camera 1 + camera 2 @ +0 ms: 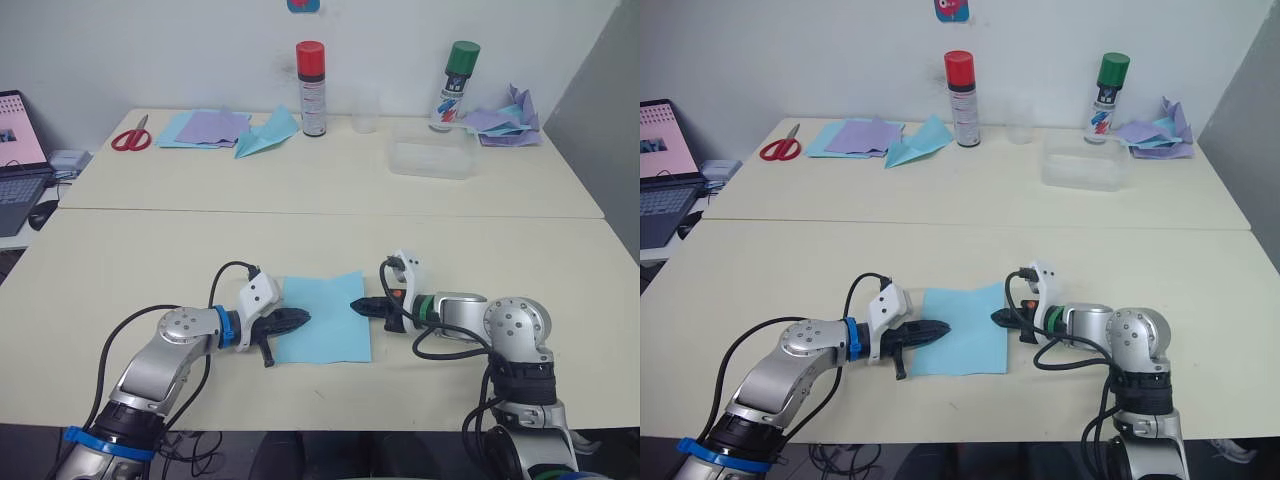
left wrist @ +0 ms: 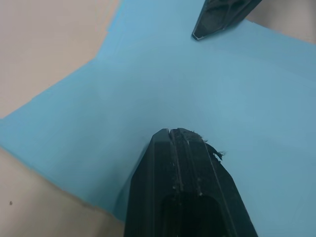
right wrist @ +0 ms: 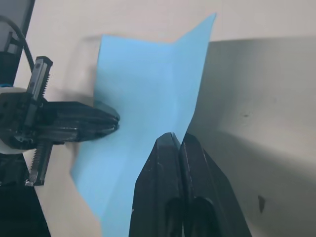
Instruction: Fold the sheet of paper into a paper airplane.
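Both grippers are lying closed on the near table, left gripper (image 1: 300, 318) pressing the sheet (image 1: 325, 320) at its left edge, right gripper (image 1: 358, 306) pinching its right edge. Farther off are sitting a tub (image 1: 431, 158), cans (image 1: 311, 88), scissors (image 1: 131, 135), and a teal dart (image 1: 266, 133).

sheet of paper (image 1: 325, 318) | thin sky-blue rectangle | unfolded, one crease running across it, the halves lifting a little from the crease | lies on the near cream table's front part, between the two grippers' tips | no wedge shape formed yet
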